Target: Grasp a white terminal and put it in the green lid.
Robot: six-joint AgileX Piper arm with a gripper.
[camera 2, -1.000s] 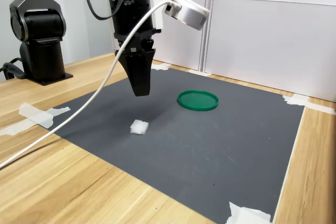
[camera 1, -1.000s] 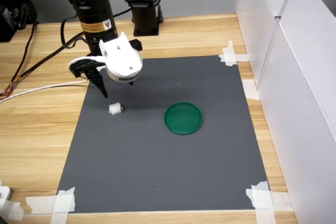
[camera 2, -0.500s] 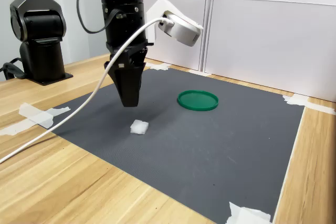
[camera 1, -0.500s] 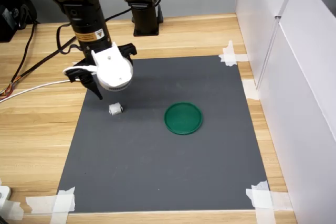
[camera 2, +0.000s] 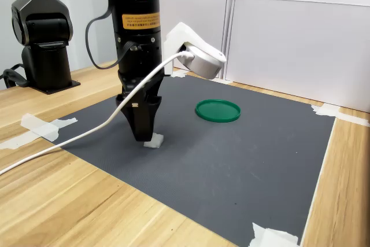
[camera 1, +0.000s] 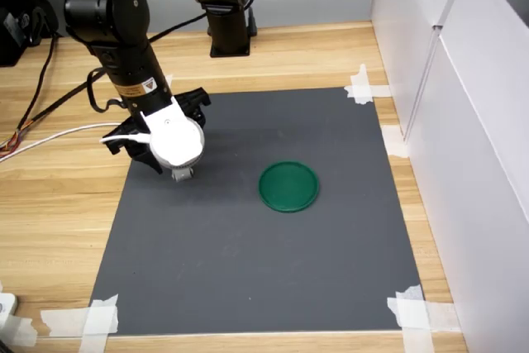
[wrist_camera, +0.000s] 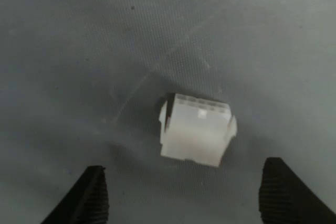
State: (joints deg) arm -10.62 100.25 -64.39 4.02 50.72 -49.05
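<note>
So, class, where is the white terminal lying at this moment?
The white terminal lies on the grey mat, directly under the open gripper, to the left of the green lid in the first exterior view.

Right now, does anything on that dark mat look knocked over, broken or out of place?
Nothing stands out. The tiny white plastic terminal lies intact on the mat between the open claw tips, and the flat round green plastic lid sits flat, empty.
</note>
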